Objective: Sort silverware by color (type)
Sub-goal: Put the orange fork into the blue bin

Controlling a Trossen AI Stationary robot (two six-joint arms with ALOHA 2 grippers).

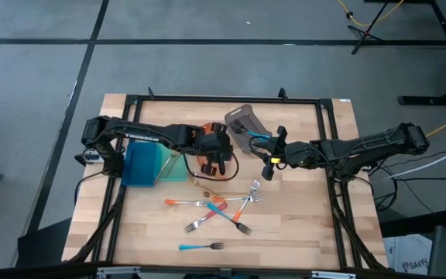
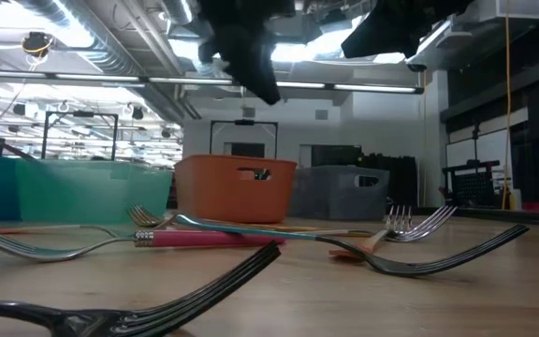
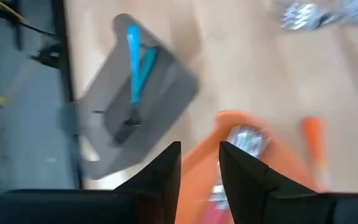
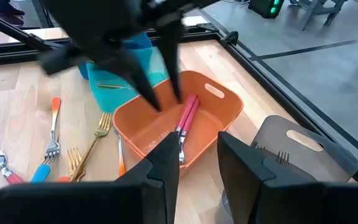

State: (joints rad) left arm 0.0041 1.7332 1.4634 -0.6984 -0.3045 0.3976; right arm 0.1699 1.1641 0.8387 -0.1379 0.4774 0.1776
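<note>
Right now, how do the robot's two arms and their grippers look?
Both arms are dark, slim and jointed. The left arm bears white lettering. The right arm has a small yellow mark near its wrist. Each ends in two dark, tapered fingers: left gripper, right gripper.

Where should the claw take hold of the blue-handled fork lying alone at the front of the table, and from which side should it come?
Probably grip the blue-handled fork at mid-handle, coming straight down from above. It lies flat on the table, apart from the crossed pile, so fingers can close across the slim handle with bare wood on either side.

Left tool (image 1: 217, 155) hovers over orange bin (image 1: 205, 147); forks (image 1: 223, 208) scattered.
</note>
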